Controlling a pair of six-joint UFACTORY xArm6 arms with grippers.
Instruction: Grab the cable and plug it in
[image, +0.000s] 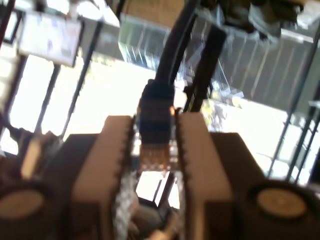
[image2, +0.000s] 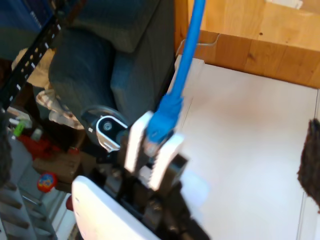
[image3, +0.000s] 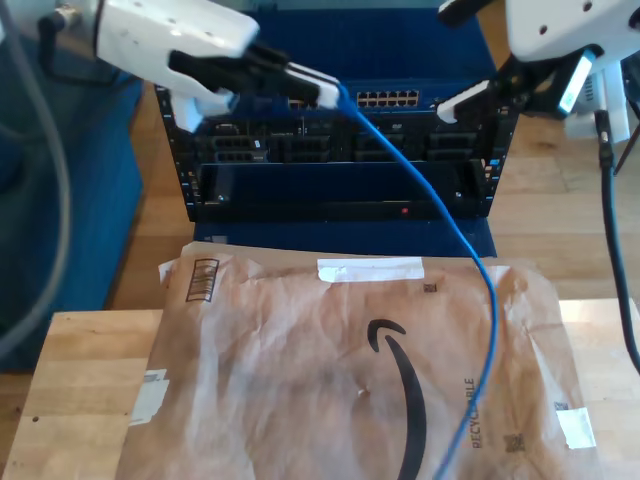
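In the first wrist view, my first gripper (image: 154, 125) is shut on the plug end of the cable (image: 156, 107). The cable looks dark against bright windows and runs on past the fingertips. In the second wrist view, my first gripper (image2: 152, 135) is shut on a clear plug with a bright-blue boot, and the cable (image2: 187, 55) leads away from it. In the exterior view, an arm's gripper (image3: 325, 92) at the upper left holds one end of the cable (image3: 440, 215), which hangs down across the package. Another arm's gripper (image3: 462, 100) hovers at the upper right. I cannot tell which arm is which.
A dark rack (image3: 340, 150) with a row of switch ports (image3: 390, 98) stands behind the wooden table (image3: 70, 380). A brown paper package (image3: 330, 370) covers most of the table. A blue sofa (image3: 60, 200) is at the exterior view's left, and a black hose (image3: 610, 250) hangs at its right.
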